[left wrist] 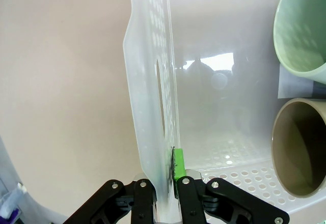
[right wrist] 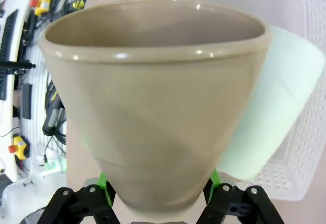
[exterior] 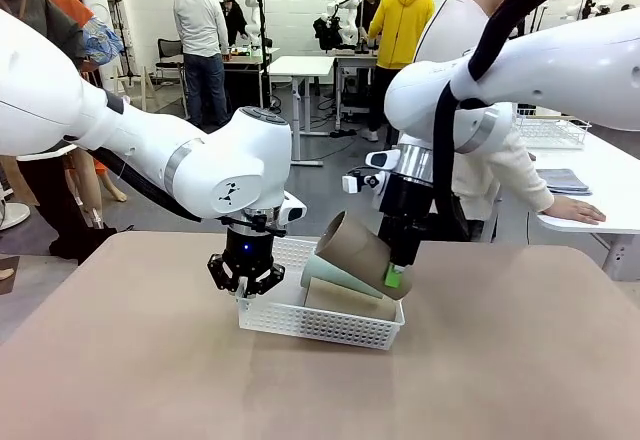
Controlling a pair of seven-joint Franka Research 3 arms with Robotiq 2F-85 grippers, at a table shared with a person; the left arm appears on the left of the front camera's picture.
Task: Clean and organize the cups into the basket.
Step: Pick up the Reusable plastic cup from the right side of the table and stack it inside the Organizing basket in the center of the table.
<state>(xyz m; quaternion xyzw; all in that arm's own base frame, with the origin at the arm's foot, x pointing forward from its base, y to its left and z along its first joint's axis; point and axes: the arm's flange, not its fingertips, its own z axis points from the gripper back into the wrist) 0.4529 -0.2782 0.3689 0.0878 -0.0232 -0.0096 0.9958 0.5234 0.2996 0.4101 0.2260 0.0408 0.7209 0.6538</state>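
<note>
Pinching basket (exterior: 320,321) rim: left gripper (exterior: 245,278) clamped | right gripper (exterior: 395,278) gripping tan cup (exterior: 360,250) above basket, over mint cup (exterior: 335,276)

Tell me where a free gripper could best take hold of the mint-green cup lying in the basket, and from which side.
Probably at its open end, from the basket's left. The mint-green cup lies on its side in the basket, mouth facing left, so one finger could slip inside the rim and one outside. Its narrow end sits under the tan cup held by the right gripper, so that side is blocked.
</note>
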